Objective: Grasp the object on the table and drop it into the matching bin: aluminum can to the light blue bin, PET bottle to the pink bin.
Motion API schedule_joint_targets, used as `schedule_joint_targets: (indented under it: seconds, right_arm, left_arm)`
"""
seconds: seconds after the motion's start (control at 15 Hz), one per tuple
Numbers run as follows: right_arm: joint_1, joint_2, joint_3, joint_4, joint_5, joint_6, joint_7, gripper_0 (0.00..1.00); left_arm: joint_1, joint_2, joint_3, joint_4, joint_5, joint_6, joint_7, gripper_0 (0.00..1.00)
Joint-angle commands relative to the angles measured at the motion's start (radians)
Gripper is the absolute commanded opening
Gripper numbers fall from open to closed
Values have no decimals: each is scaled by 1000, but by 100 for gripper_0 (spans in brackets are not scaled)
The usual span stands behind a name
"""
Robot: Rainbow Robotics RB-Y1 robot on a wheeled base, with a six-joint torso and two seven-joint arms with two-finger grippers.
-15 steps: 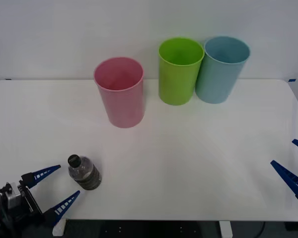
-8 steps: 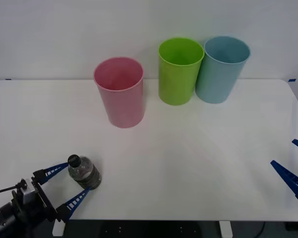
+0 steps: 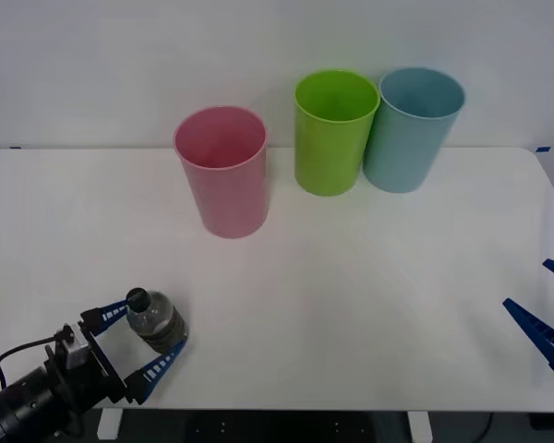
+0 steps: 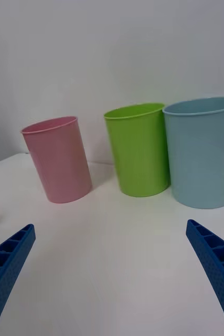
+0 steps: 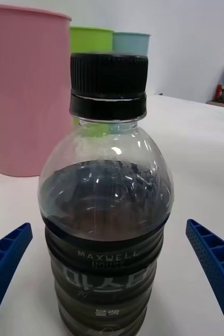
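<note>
A small clear PET bottle (image 3: 155, 323) (image 5: 107, 210) with a black cap and dark lower body stands upright near the front left of the white table (image 3: 351, 305). My left gripper (image 3: 140, 338) is open around it, one blue finger on each side, not touching. The pink bin (image 3: 223, 171) (image 4: 58, 158) (image 5: 22, 89) stands behind the bottle toward the table's middle. Farther right is the light blue bin (image 3: 413, 127) (image 4: 203, 151). My right gripper (image 3: 545, 309) is open at the table's right edge, holding nothing.
A lime green bin (image 3: 333, 131) (image 4: 138, 149) stands between the pink and light blue bins, touching the blue one. A white wall rises behind the table. Bare tabletop stretches between the bottle and the bins.
My left gripper has slid forward so its open fingers now flank the bottle. The bottle, the bins and the right arm have stayed put.
</note>
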Motion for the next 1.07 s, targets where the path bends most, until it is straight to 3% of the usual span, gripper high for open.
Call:
schedule_joint_targets:
  seconds: [0.07,0.4,0.47,0.53,0.6,0.67,0.73,1.07]
  right_arm:
    - [0,0,0,0,0,0,0,100]
    - [0,0,0,0,0,0,0,100]
    - [0,0,0,0,0,0,0,100]
    - [0,0,0,0,0,0,0,100]
    - [0,0,0,0,0,0,0,100]
    - [0,0,0,0,0,0,0,100]
    - [0,0,0,0,0,0,0,100]
    - [0,0,0,0,0,0,0,100]
  left_arm:
    - [-5,-16,2,0,-13,3,0,100]
    - [-5,-23,2,0,-16,3,-1,100]
    - [-5,-23,2,0,-16,3,-3,79]
    - [-5,-23,2,0,-16,3,-3,39]
    - [-7,-23,2,-2,-16,3,-4,17]
    - [-7,-23,2,0,-17,3,-4,6]
    - [-7,-23,2,0,-16,3,-4,0]
    - [-2,-23,22,0,-13,3,2,0]
